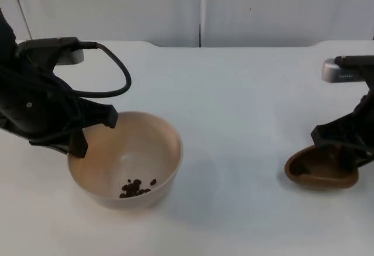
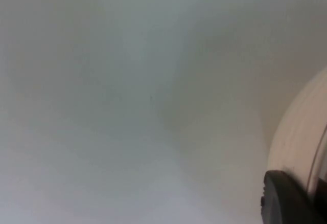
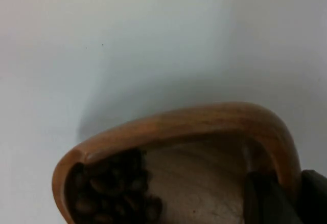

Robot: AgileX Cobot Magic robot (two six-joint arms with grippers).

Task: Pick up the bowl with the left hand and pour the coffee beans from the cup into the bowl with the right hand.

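- Two grips in place, judged from the top view: left gripper (image 1: 93, 132) pinching the rim of the round beige ceramic bowl (image 1: 146, 151), one finger inside and one outside the wall on the side towards the left arm.
- Seen along the left wrist: one black fingertip (image 2: 291, 198) lying against the bowl's pale outer wall (image 2: 301, 132), bare white table top (image 2: 127, 106) beyond.
- Right gripper (image 1: 350, 151) closed on the rim of the brown wooden cup (image 1: 320, 171), one finger (image 3: 265, 198) inside the cup wall and the other outside, well apart from the bowl and on the side of it towards the right arm.
- Cup nearly level, mouth facing up; cannot tell whether touching the table or held just above it.
- Inside the bowl: a small heap of dark coffee beans (image 1: 135, 188) on the floor of it, near the wall closest to the camera.
- Inside the cup: more dark beans (image 3: 112, 193) gathered at the end towards the bowl, so not emptied.
- Bowl itself: tilted slightly, apparently lifted just off the table, though not certain from these views.
- Progress, as a judgement: bowl grasp done, cup grasp done, pour partly done since some beans lie in the bowl.
- Left to do: bring the cup back over the bowl, tip out the remaining beans.
- Risk: beans could spill onto the table between cup and bowl if the cup tips.
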